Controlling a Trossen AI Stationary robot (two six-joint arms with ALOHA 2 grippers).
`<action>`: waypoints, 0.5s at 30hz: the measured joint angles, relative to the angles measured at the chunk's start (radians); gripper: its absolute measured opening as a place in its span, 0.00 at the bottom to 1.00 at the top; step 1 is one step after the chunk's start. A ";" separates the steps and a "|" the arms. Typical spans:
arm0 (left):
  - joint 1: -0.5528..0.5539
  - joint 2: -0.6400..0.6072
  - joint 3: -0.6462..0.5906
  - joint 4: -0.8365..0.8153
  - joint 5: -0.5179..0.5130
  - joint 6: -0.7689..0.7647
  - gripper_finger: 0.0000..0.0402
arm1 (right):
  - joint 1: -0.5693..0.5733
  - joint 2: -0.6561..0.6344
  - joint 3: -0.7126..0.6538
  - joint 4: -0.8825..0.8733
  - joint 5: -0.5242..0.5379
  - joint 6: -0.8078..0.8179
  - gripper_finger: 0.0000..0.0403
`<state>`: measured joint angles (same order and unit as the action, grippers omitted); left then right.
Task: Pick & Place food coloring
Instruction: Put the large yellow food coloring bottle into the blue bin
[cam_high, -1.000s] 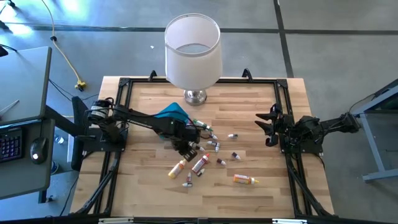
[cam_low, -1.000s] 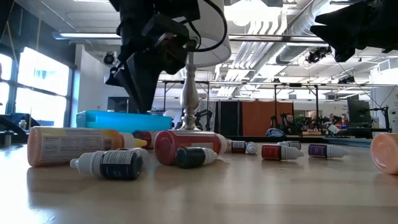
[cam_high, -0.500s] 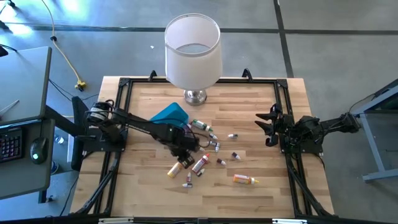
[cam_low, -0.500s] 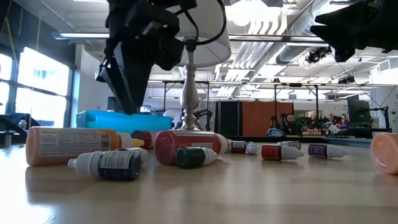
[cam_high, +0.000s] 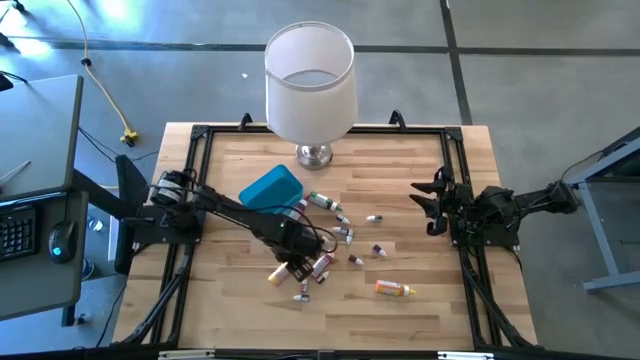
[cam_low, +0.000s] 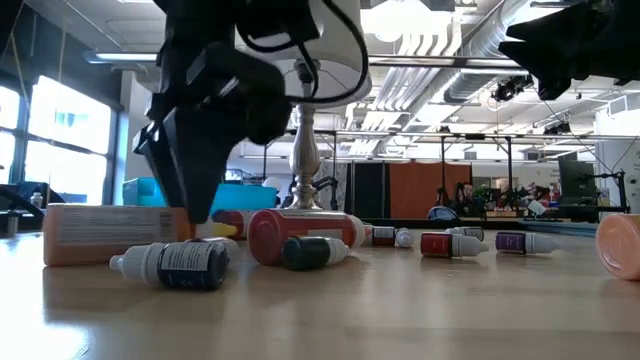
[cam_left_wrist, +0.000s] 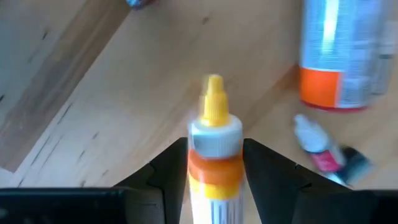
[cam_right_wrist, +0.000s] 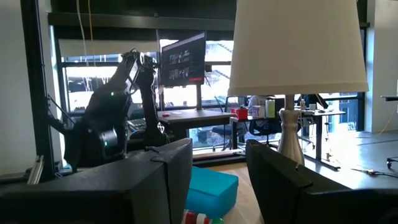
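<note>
Food coloring bottles lie scattered on their sides over the middle of the wooden table (cam_high: 400, 170), between the two arms. One orange bottle with a yellow tip (cam_left_wrist: 214, 140) lies just between the fingers (cam_left_wrist: 273, 174) of the left gripper (cam_high: 292, 270); those fingers stand spread on either side of its white collar, flanking it, and whether they touch it is not clear. The left arm reaches out from the table's left edge, stretched low and diagonally toward the near middle, its wrist bent down so the gripper points at the tabletop. Just beside it lies a large red bottle (cam_left_wrist: 339, 56). A small dark bottle (cam_low: 180, 264) lies nearest the low camera. Behind the arm sits the blue tray (cam_high: 270, 187), and farther back the lamp (cam_high: 311, 80). The right gripper (cam_high: 432, 205) hangs well apart at the table's right side, raised, its fingers parted and holding nothing.
</note>
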<state>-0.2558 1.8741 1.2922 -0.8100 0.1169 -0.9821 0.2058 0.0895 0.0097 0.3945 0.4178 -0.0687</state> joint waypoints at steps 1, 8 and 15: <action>0.000 0.004 0.000 -0.001 0.001 0.000 0.37 | 0.000 0.000 0.000 -0.005 0.000 -0.001 0.36; 0.000 0.028 0.000 0.016 0.004 0.008 0.37 | 0.000 0.007 0.000 0.000 0.000 -0.010 0.36; 0.000 0.028 0.000 0.022 0.005 0.037 0.37 | 0.000 0.008 0.000 0.003 0.002 -0.010 0.36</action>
<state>-0.2558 1.9018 1.2922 -0.7883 0.1221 -0.9451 0.2056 0.0971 0.0097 0.3977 0.4201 -0.0784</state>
